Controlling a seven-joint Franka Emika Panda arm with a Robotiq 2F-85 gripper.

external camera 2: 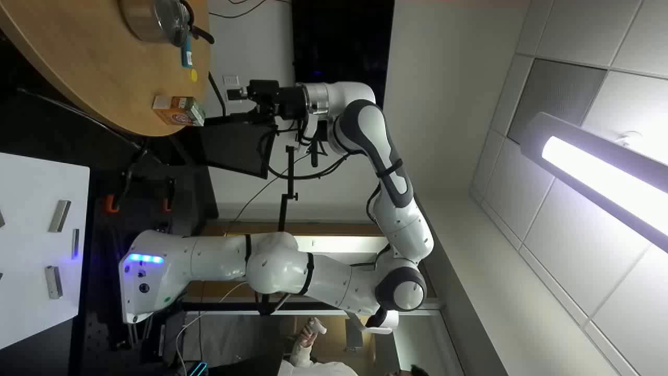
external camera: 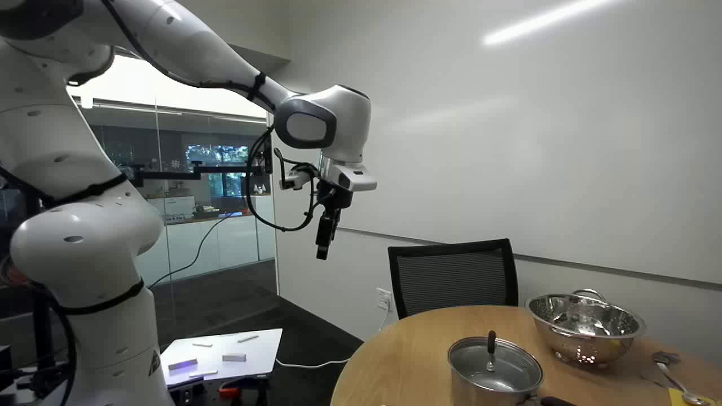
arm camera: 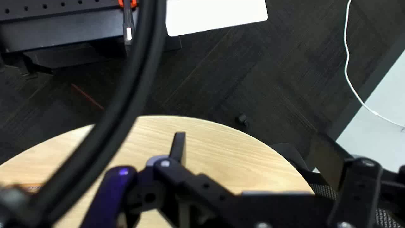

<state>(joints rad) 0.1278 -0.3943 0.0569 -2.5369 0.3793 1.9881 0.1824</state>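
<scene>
Pincer [external camera: 323, 251] hangs above tabletop [external camera: 395, 361], jaws spread wide, gripping nothing. Orange box [external camera 2: 175, 110] looks nearest, below, by tabletop edge, untouched. Pot [external camera 2: 142, 22] farther off, lid [external camera: 513, 371] on. Colander [external camera: 589, 343] beyond, to right. Apparently no lift under way; how much handling done, cannot tell. Chair [external camera: 454, 276] at far side.

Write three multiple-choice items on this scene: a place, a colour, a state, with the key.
1. Where is the colander?
A) On the floor
B) On the table
C) On a shelf

2. What colour is the chair?
A) Black
B) Red
C) White

3. How is the pincer?
A) Gripping a spoon
B) Shut, empty
C) Open, empty

1 B: it stands on the wooden top.
2 A: it looks black in both exterior views.
3 C: the wrist view shows its fingers apart, holding nothing.
</scene>
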